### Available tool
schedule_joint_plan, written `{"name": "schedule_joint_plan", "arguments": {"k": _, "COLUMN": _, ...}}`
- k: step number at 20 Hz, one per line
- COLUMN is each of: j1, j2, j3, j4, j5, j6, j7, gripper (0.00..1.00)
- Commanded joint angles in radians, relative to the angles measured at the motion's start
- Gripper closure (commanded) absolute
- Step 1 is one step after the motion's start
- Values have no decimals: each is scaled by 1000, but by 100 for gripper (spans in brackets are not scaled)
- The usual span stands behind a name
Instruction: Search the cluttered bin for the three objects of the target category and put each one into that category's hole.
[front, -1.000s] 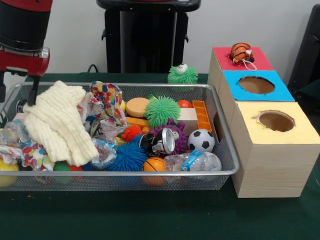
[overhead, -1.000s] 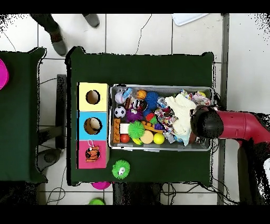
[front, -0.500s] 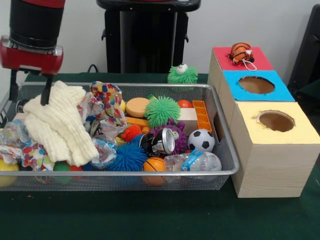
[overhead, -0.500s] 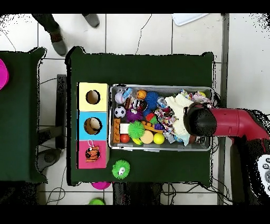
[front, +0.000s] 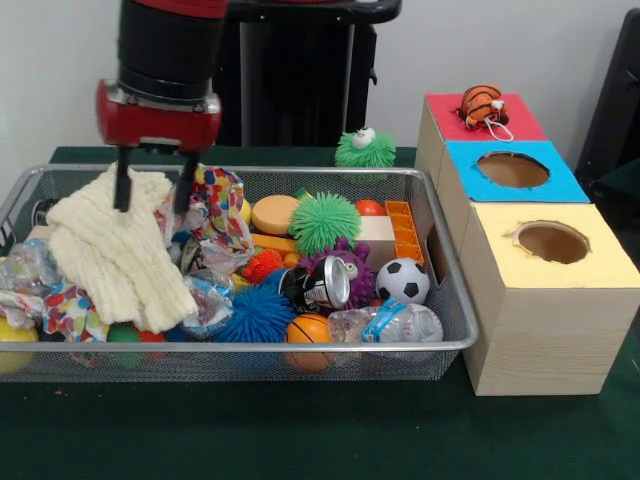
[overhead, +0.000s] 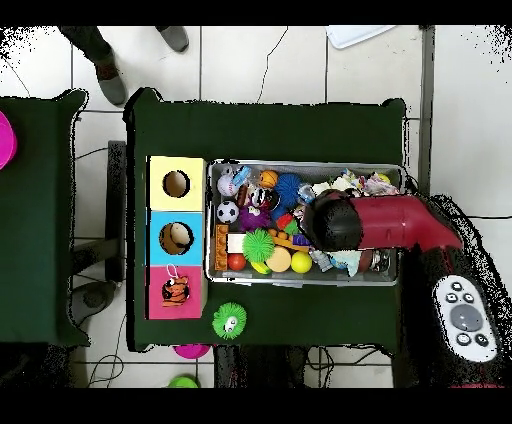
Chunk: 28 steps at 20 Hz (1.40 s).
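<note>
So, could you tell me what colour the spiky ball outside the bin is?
Green spiky ball, clearest in the front view.

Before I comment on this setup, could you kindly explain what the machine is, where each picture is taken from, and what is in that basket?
The machine is a red and black robot arm ending in a pincer. One picture looks across the table at the robot; the other looks straight down from above. On the green table sits a wire bin full of clutter: a cream knitted cloth, spiky balls, a soccer ball, a crushed can and a plastic bottle. Beside it stand three boxes with red, blue and yellow tops, two showing holes. The pincer is open, holds nothing, and hangs over the cloth.
</note>
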Motion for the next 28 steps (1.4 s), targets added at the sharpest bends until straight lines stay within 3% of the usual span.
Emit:
{"name": "schedule_joint_plan", "arguments": {"k": 1, "j1": 108, "j2": 17, "j3": -84, "j4": 85, "j5": 68, "j6": 88, "j7": 264, "gripper": 0}}
{"name": "schedule_joint_plan", "arguments": {"k": 11, "j1": 232, "j2": 68, "j3": -173, "j4": 104, "j5": 176, "j6": 39, "j7": 343, "gripper": 0}}
{"name": "schedule_joint_plan", "arguments": {"k": 22, "j1": 225, "j2": 136, "j3": -199, "j4": 133, "j5": 221, "j6": -113, "j7": 333, "gripper": 0}}
{"name": "schedule_joint_plan", "arguments": {"k": 28, "j1": 189, "j2": 185, "j3": -161, "j4": 167, "j5": 271, "j6": -281, "j7": 349, "gripper": 0}}
